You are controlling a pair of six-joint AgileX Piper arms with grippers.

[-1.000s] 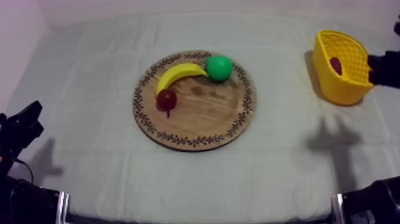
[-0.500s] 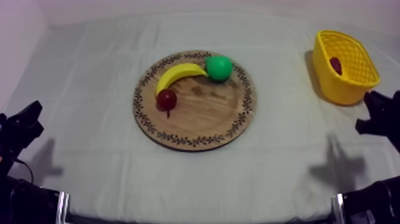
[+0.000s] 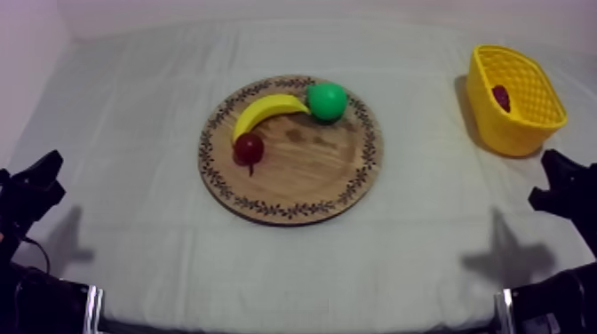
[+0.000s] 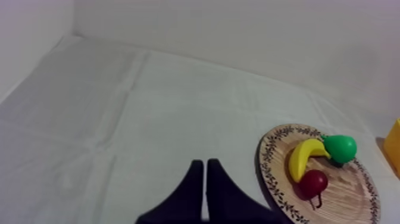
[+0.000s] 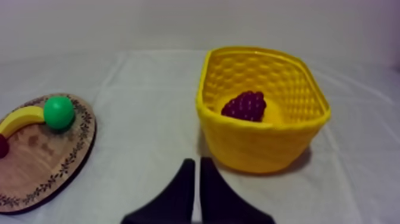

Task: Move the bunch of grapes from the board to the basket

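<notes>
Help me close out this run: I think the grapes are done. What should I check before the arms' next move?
1. Grapes inside the basket: ok.
2. Basket upright on the cloth: ok.
3. Right gripper shut on nothing, apart from the basket: ok.
4. Left gripper shut on nothing, short of the board: ok.
5. Banana, pear and small red fruit on the board: ok.

L gripper (image 4: 205, 162) low, fingers (image 4: 191, 186) together, empty, R gripper (image 5: 197, 161) well above the table, likewise shut, empty
</notes>
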